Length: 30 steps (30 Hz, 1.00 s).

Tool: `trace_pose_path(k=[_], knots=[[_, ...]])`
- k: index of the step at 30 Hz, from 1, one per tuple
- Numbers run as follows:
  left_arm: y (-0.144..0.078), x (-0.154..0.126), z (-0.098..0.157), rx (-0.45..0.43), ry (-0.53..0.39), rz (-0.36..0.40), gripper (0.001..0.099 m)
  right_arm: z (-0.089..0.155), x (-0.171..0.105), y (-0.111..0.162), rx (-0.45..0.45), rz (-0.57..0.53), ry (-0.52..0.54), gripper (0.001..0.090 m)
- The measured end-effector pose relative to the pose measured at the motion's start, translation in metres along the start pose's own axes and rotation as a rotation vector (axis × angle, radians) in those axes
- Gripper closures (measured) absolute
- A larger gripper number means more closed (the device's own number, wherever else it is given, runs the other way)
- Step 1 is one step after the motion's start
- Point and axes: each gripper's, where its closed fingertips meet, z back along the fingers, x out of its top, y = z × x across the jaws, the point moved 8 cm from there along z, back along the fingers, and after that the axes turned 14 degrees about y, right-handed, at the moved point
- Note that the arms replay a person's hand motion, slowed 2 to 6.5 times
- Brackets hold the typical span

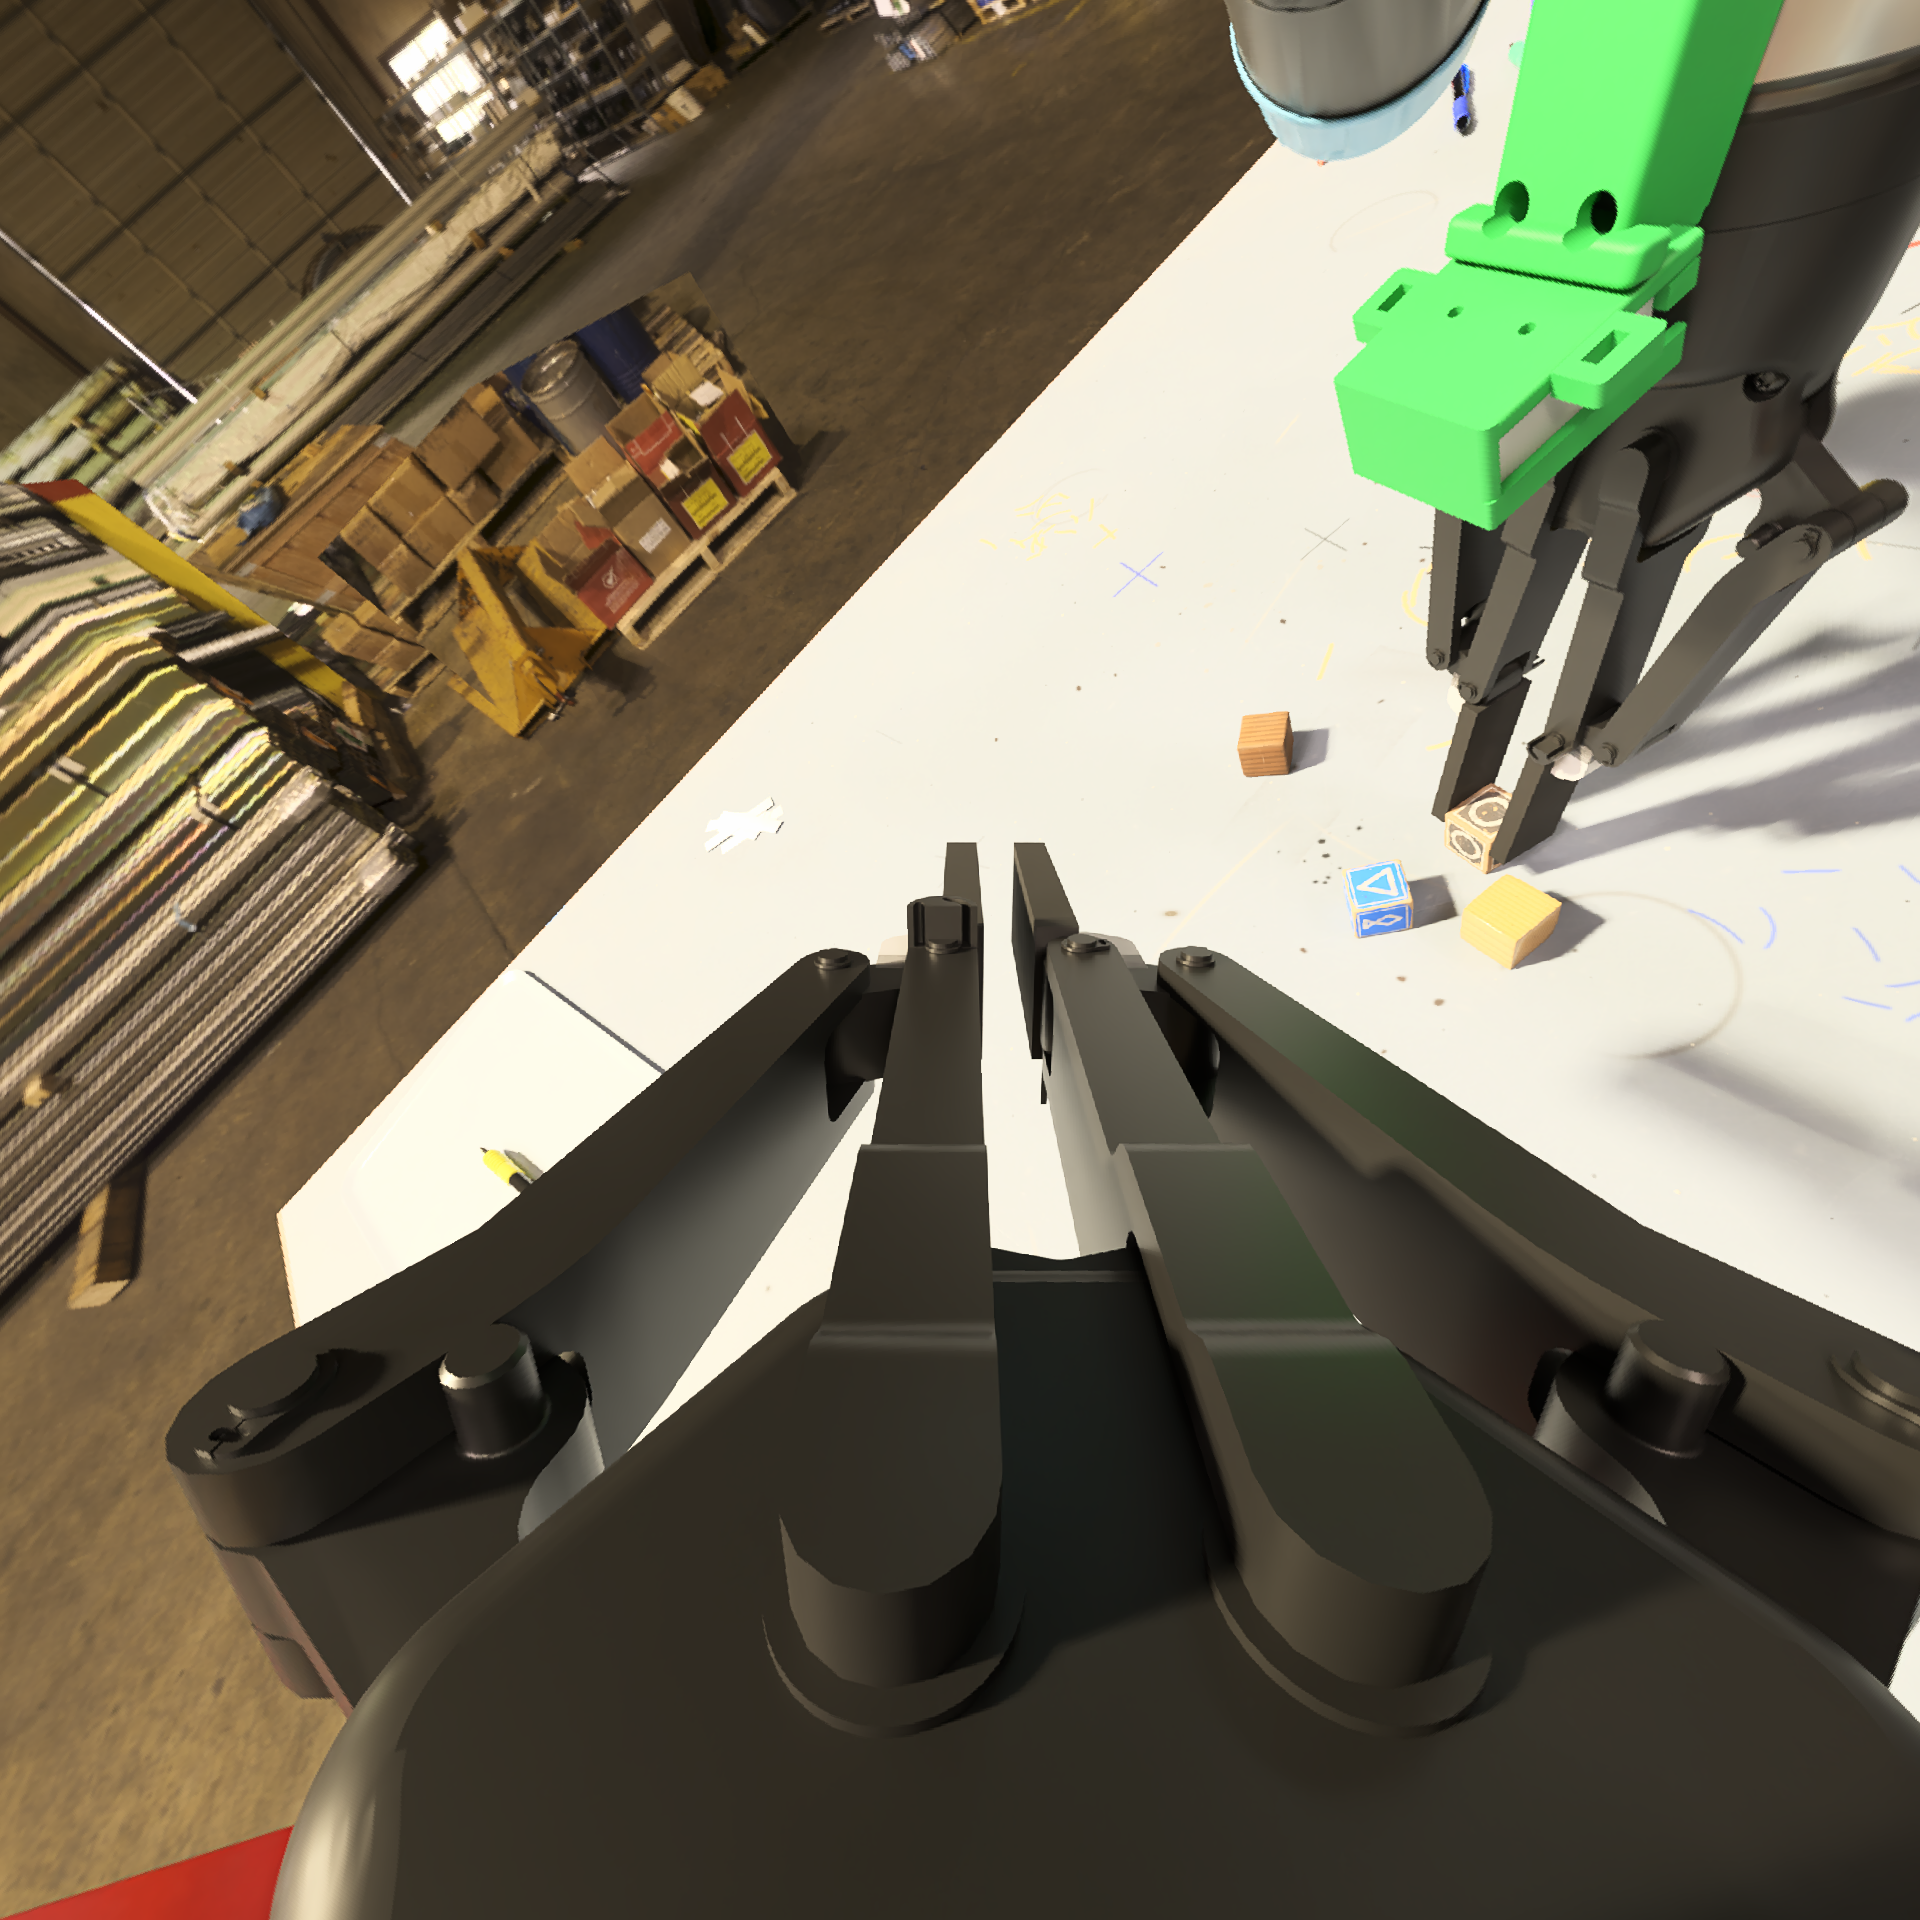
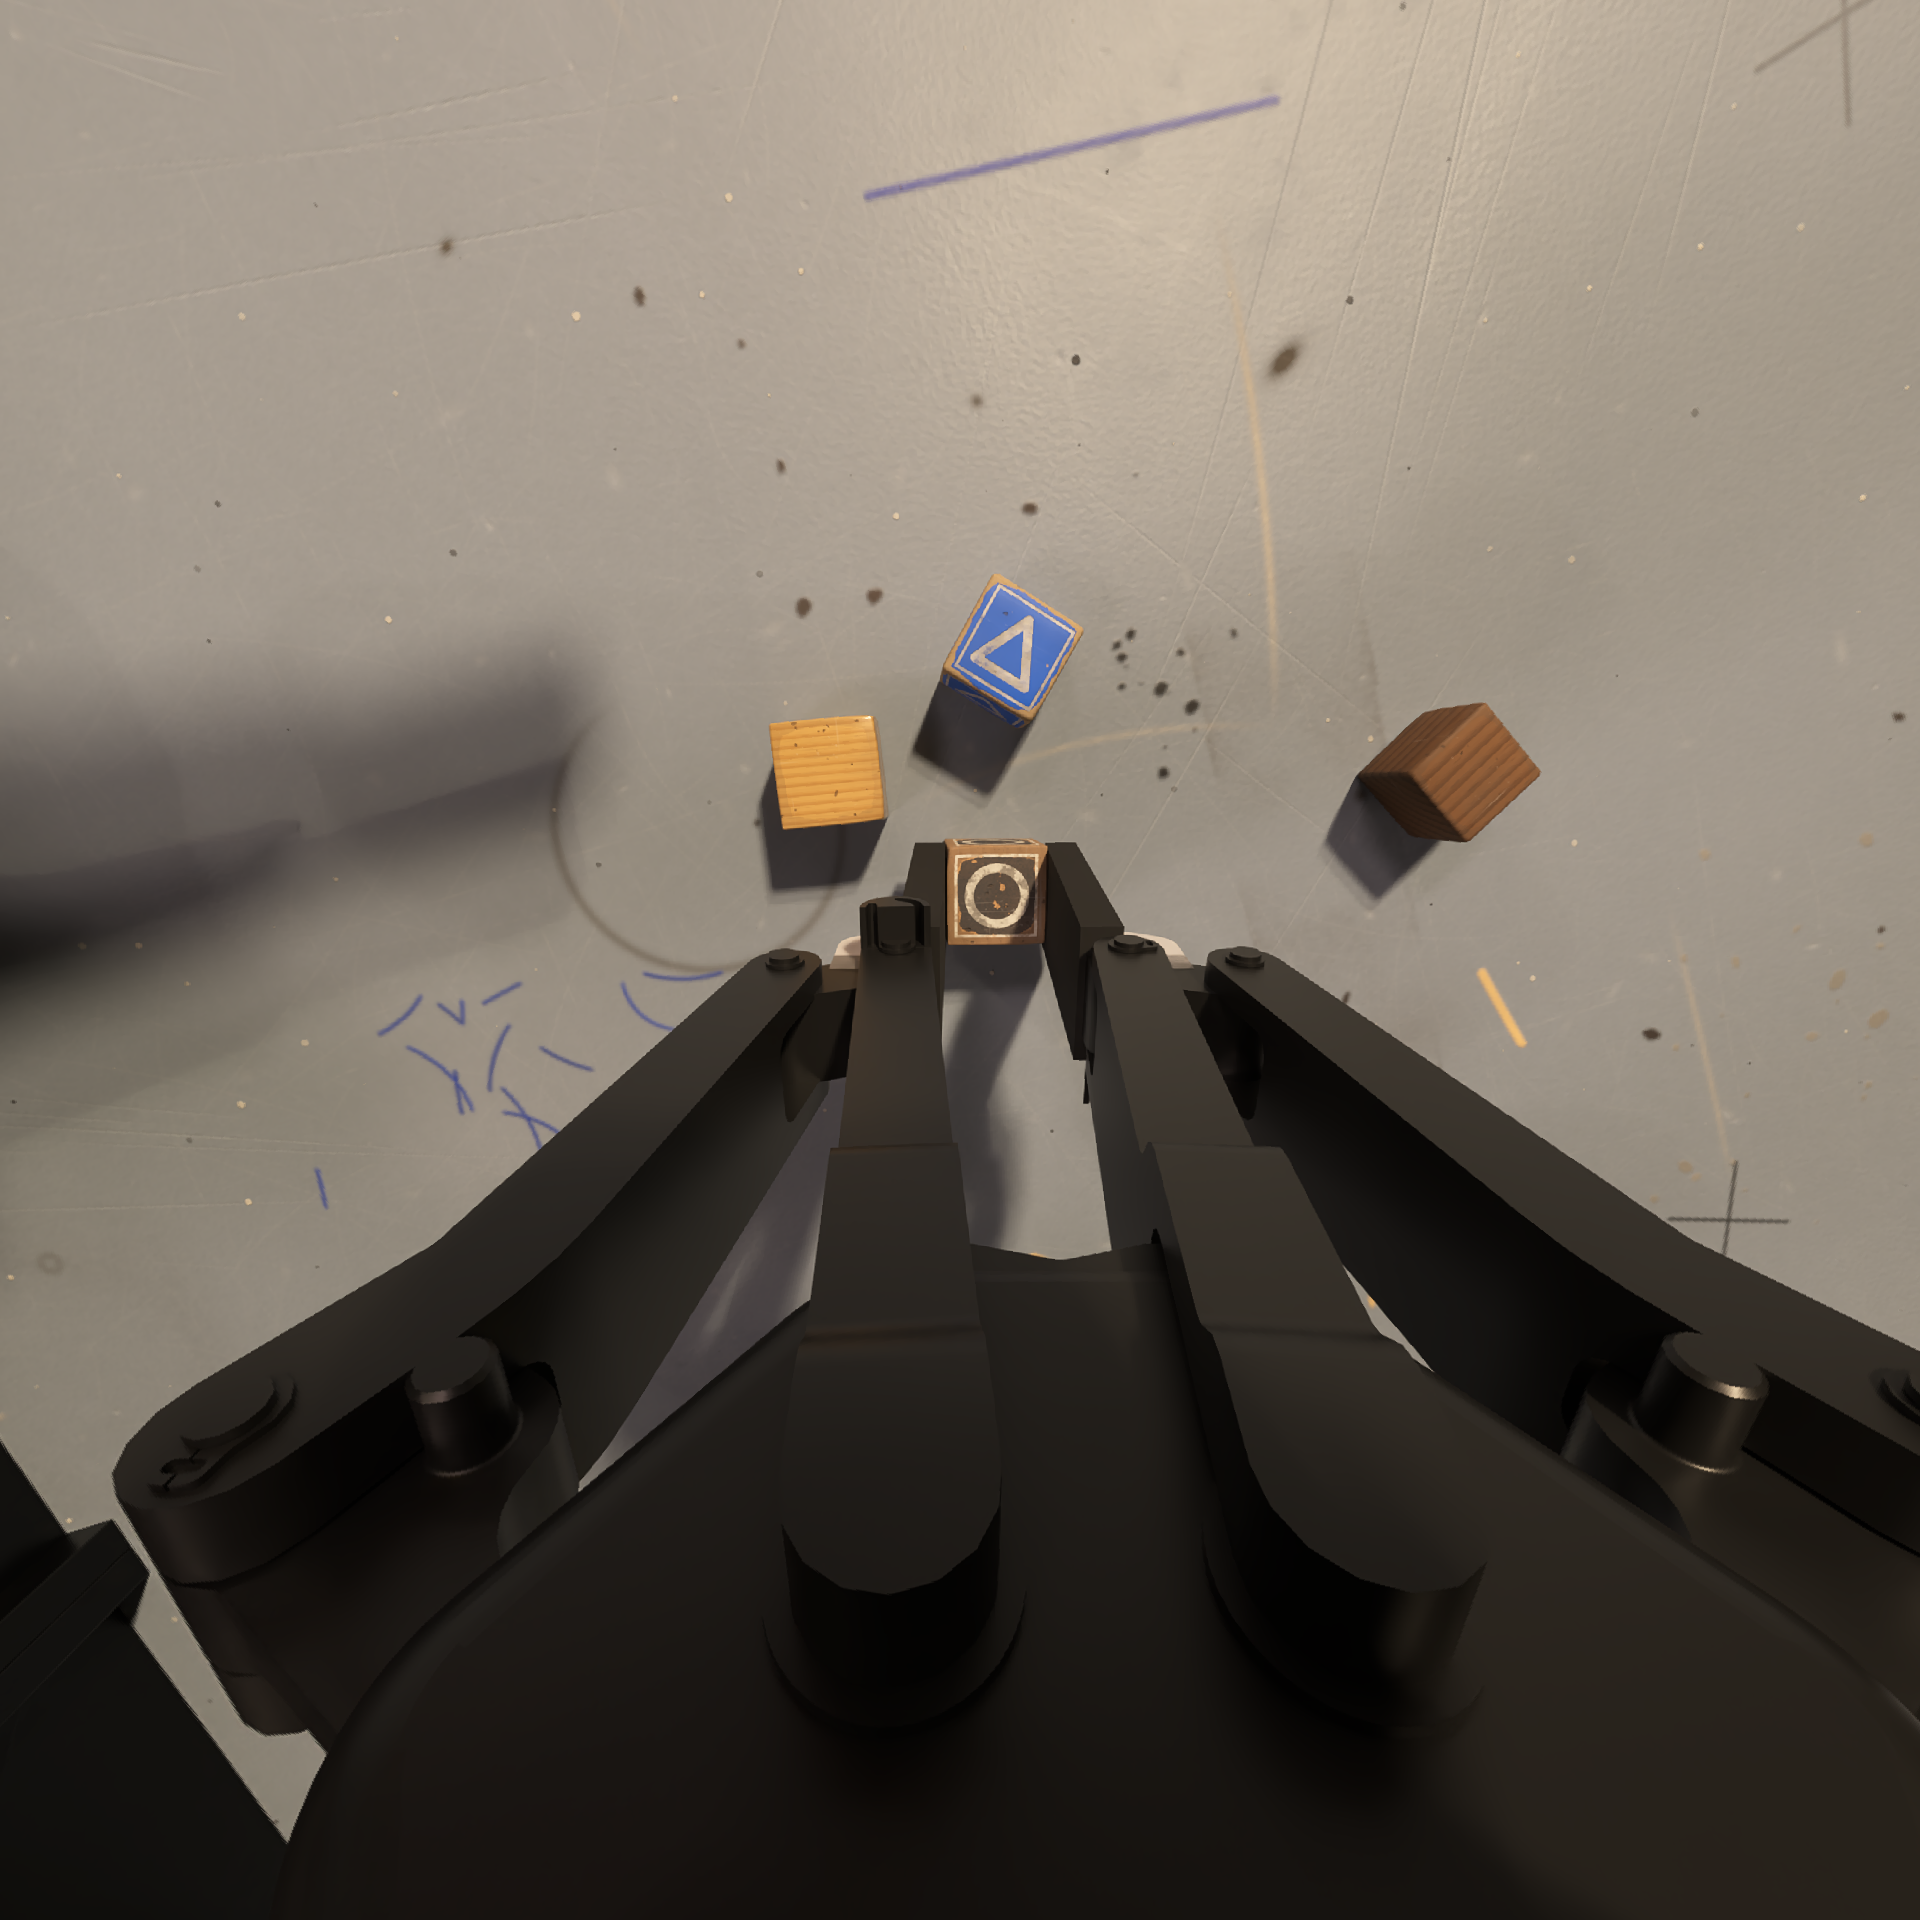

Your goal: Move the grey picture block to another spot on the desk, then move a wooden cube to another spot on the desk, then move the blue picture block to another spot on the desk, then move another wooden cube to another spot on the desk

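The grey picture block [image 2: 994,891], with a white ring on its top face, sits between the fingertips of my right gripper [image 2: 994,883], which is shut on it at or just above the desk. In the left wrist view the block [image 1: 1477,826] shows in the right gripper [image 1: 1496,831] at the right. The blue picture block [image 2: 1013,649] [image 1: 1379,899] lies just beyond. A light wooden cube [image 2: 826,771] [image 1: 1509,920] and a darker wooden cube [image 2: 1455,771] [image 1: 1265,744] flank them. My left gripper [image 1: 995,862] is shut and empty above the desk, left of the blocks.
The white desk [image 1: 1039,675] is scuffed and pen-marked. Its edge runs diagonally at the left, with warehouse floor beyond. A white sheet [image 1: 468,1101] with a yellow pencil [image 1: 506,1166] lies near the left gripper, a small white scrap [image 1: 743,826] ahead, a blue marker [image 1: 1465,99] far back.
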Motion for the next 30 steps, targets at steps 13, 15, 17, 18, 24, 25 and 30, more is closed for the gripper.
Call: trace_pose_path(k=[13,15,17,18,24,25,30], knots=[[0.001,-0.001,0.001,0.002,0.0,0.002,0.0908,0.003,-0.003,0.0,0.056,-0.023,-0.039,0.0654],[0.001,-0.001,0.001,0.002,-0.001,0.003,0.0908,0.006,-0.004,0.0,0.051,-0.027,-0.051,0.0654],[0.001,-0.001,0.001,0.002,0.0,0.004,0.0907,0.011,-0.005,0.001,0.043,-0.031,-0.068,0.0654],[0.002,-0.001,0.001,0.002,0.001,0.004,0.0907,0.015,-0.005,0.001,0.038,-0.032,-0.077,0.0654],[0.003,-0.002,0.0,0.004,0.005,0.005,0.0907,0.049,-0.012,0.002,-0.013,-0.056,-0.168,0.0654],[0.003,-0.002,0.0,0.005,0.005,0.006,0.0907,0.056,-0.014,0.002,-0.025,-0.063,-0.19,0.0654],[0.004,-0.002,0.0,0.005,0.008,0.01,0.0907,0.098,-0.027,0.0,-0.076,-0.113,-0.309,0.0654]])
